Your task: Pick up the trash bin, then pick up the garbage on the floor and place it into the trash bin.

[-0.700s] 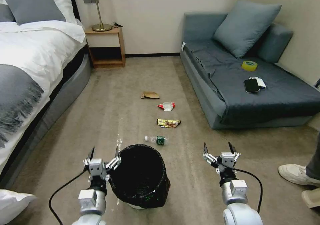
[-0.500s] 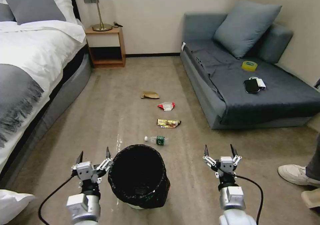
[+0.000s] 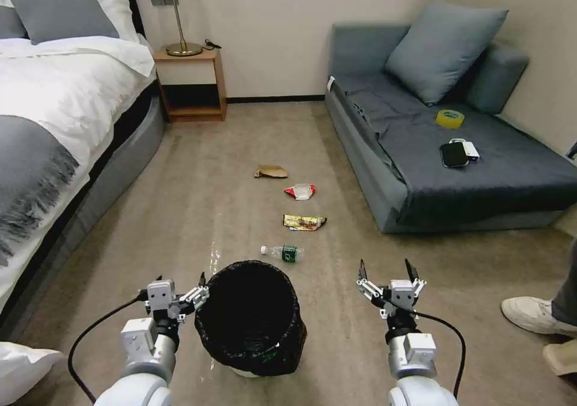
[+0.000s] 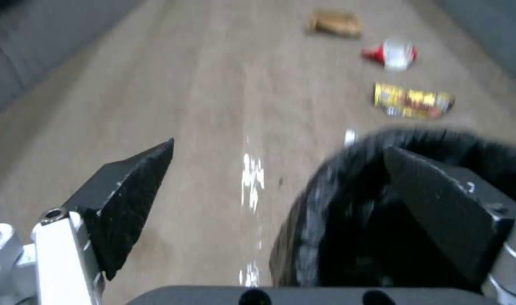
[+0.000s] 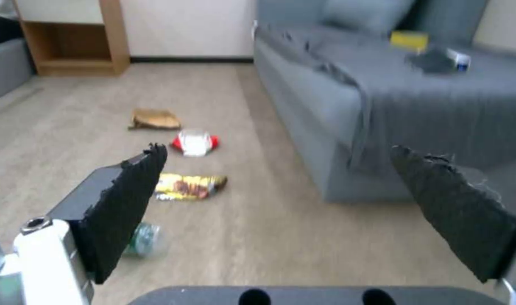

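Observation:
The trash bin (image 3: pixel 249 316), lined with a black bag, stands on the carpet just before me. My left gripper (image 3: pixel 180 283) is open at the bin's left rim (image 4: pixel 325 190). One finger (image 4: pixel 439 203) sits over the bag's rim and the other (image 4: pixel 128 203) outside it. My right gripper (image 3: pixel 385 271) hangs open to the bin's right with nothing in it. Beyond the bin the garbage lies in a row: a clear bottle (image 3: pixel 282 252), a yellow-brown wrapper (image 3: pixel 304 221), a red-white packet (image 3: pixel 300 191) and tan crumpled paper (image 3: pixel 270 171).
A bed (image 3: pixel 54 130) runs along the left and a grey sofa (image 3: pixel 457 166) along the right, carrying a yellow tape roll (image 3: pixel 450 118) and a black phone (image 3: pixel 454 154). A nightstand (image 3: pixel 191 84) stands at the back wall. A person's shoes (image 3: pixel 535 316) are at the right edge.
My left gripper has dropped, ending with its fingers across the bin's left rim. The right gripper has shifted slightly left. Bin and litter have not moved.

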